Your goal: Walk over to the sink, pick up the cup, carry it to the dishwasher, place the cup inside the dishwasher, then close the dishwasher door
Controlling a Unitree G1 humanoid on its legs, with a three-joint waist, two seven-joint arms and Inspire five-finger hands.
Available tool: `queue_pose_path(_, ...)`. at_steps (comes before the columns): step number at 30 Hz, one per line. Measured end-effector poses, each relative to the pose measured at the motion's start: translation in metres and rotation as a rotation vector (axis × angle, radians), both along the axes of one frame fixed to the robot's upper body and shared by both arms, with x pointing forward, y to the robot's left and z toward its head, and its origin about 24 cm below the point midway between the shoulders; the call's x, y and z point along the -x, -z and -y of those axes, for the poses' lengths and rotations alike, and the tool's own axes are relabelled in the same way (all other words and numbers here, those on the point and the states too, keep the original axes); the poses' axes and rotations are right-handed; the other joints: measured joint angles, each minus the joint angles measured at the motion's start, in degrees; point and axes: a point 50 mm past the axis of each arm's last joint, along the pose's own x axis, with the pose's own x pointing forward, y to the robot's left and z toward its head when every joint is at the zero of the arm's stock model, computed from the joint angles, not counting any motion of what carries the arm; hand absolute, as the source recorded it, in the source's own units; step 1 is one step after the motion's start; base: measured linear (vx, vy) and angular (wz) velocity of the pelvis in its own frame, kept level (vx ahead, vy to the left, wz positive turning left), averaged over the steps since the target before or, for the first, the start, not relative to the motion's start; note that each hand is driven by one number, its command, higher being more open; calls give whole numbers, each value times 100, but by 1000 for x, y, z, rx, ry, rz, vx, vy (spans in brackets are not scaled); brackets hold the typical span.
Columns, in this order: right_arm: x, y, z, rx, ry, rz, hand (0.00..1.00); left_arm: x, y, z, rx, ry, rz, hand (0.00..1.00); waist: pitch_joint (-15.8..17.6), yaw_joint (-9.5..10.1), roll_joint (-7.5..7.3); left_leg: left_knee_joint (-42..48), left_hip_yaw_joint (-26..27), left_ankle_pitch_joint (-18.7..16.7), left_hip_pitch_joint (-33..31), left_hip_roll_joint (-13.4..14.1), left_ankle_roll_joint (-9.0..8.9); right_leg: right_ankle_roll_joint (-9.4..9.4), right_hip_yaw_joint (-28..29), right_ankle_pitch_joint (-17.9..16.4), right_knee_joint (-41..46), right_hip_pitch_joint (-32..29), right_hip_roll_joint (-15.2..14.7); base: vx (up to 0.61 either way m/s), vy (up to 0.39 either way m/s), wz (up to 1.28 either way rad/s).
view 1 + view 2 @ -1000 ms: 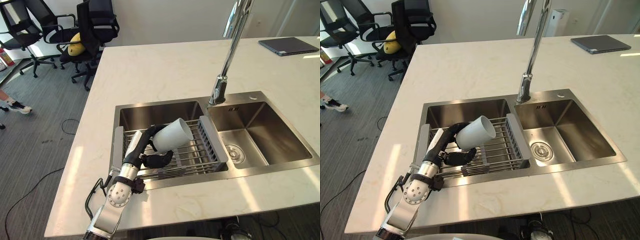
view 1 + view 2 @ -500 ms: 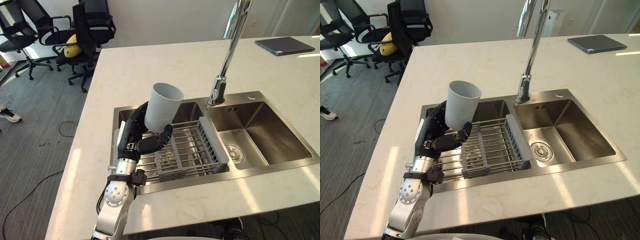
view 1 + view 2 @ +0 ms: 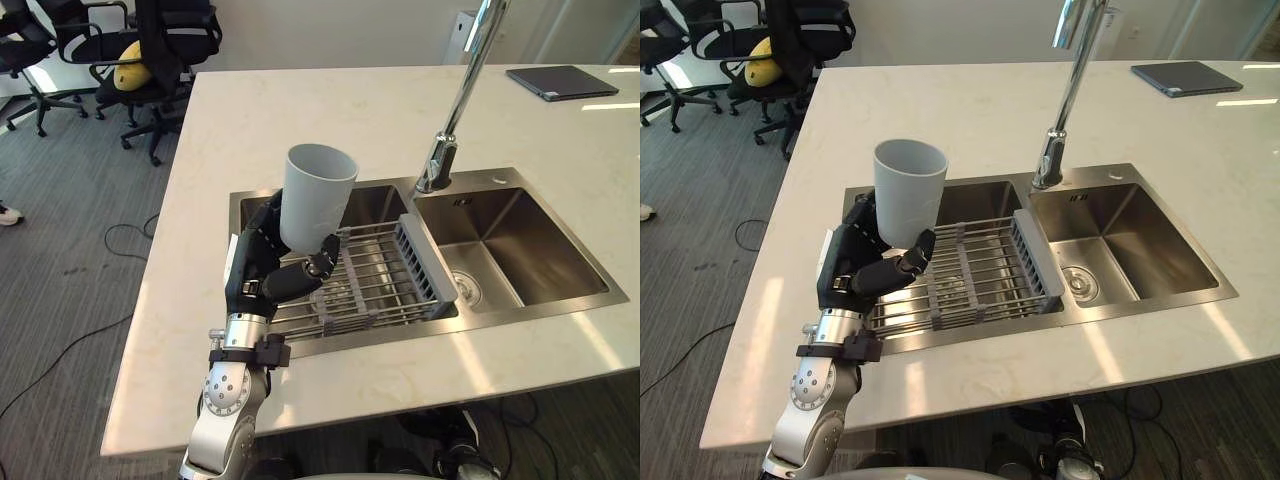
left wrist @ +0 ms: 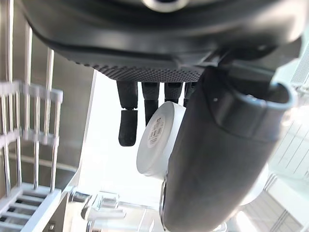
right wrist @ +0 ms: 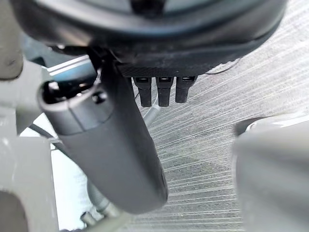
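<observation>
My left hand (image 3: 258, 272) is shut on a pale grey cup (image 3: 318, 193). It holds the cup upright, mouth up, above the left basin of the steel sink (image 3: 540, 307). In the left wrist view the cup's round base (image 4: 159, 141) shows between the fingers (image 4: 128, 123) and the thumb (image 4: 217, 164). The right hand (image 5: 111, 150) hangs over grey carpet with its fingers (image 5: 164, 89) straight and nothing in them.
A wire drying rack (image 3: 378, 280) lies in the left basin under the cup. The tall faucet (image 3: 455, 100) rises between the basins. A dark laptop (image 3: 562, 82) lies on the far right of the white counter (image 3: 330, 110). Black office chairs (image 3: 170, 40) stand to the far left.
The cup lay tilted on the rack with my left hand round it. The hand has lifted it clear and turned it upright. The camera has shifted a little.
</observation>
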Motion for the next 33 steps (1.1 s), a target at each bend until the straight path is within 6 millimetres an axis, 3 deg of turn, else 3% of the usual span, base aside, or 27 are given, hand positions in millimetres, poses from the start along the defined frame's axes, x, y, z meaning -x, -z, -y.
queue_pose_path(1,-5,-1,-2,1,-16,12,90,0,-2,0,3,-2,12,30,-36,102,-29,110,-54,38,-191,-24,-19,114,24,-155,166,169,6,-57,-74,31)
queue_pose_path(2,-9,-2,-3,2,-26,21,90,0,-3,0,5,0,18,30,-55,153,-58,168,-63,63,-312,-41,-33,111,40,-219,37,253,4,-100,-128,20)
queue_pose_path(4,-31,-10,-5,13,-70,74,90,0,-9,2,13,6,41,30,-72,342,-72,73,-175,405,-843,-112,-104,-200,41,-456,-1155,398,76,-157,-168,34)
queue_pose_path(6,-45,-15,-6,18,-82,105,90,-1,-11,6,14,22,51,30,-17,347,-49,-96,-410,710,-1062,-141,-184,-629,42,-394,-2035,672,183,-152,-147,58)
queue_pose_path(7,-48,-16,-5,26,-79,111,90,-1,-10,10,19,35,46,30,63,350,37,-85,-569,787,-1054,-78,-237,-930,-77,-217,-2300,878,315,-165,-152,62)
queue_pose_path(10,-47,-17,-3,22,-39,120,90,2,-11,21,30,83,47,30,111,364,146,48,-955,1005,-1027,168,-494,-1143,-404,-61,-2344,1170,694,-245,-200,63)
queue_pose_path(11,-46,-17,-3,23,-28,126,90,3,-12,22,34,92,54,30,105,357,96,-68,-1001,1119,-1030,174,-533,-1283,-530,-21,-2387,1153,696,-277,-154,71)
queue_pose_path(12,-48,-19,0,35,-15,138,90,3,-13,27,43,112,62,30,145,320,101,205,-921,986,-1151,194,-491,-1388,-720,37,-2396,1089,698,-219,-114,56)
queue_pose_path(16,-38,-16,4,37,18,118,90,5,-14,38,54,164,62,30,160,153,75,889,-886,420,-867,326,-477,-1424,-1152,208,-2407,913,554,-220,-59,61)
queue_pose_path(19,-28,-12,2,24,30,96,90,4,-15,44,66,202,65,30,99,65,164,301,-581,111,-146,478,-578,-1307,-1423,341,-2501,829,444,-122,79,58)
queue_pose_path(20,-26,-11,2,24,32,94,90,3,-15,45,65,208,67,30,80,54,194,-39,-573,108,-3,467,-585,-1265,-1476,372,-2539,808,437,-120,200,50)
queue_pose_path(21,-23,-10,1,20,36,85,90,0,-14,48,56,223,67,30,27,33,248,-606,-587,234,174,428,-740,-1202,-1579,414,-2581,763,395,-85,235,34)
queue_pose_path(26,-24,-9,-13,-28,29,92,90,-4,-2,44,18,209,18,30,-36,58,163,-787,-509,370,275,64,-543,-897,-1557,647,-2806,883,76,-17,179,7)
queue_pose_path(33,-27,-11,-21,-54,6,114,90,-3,1,41,20,195,5,30,-183,56,47,-779,-456,370,315,13,-461,-854,-1508,796,-2964,974,31,-42,50,-4)
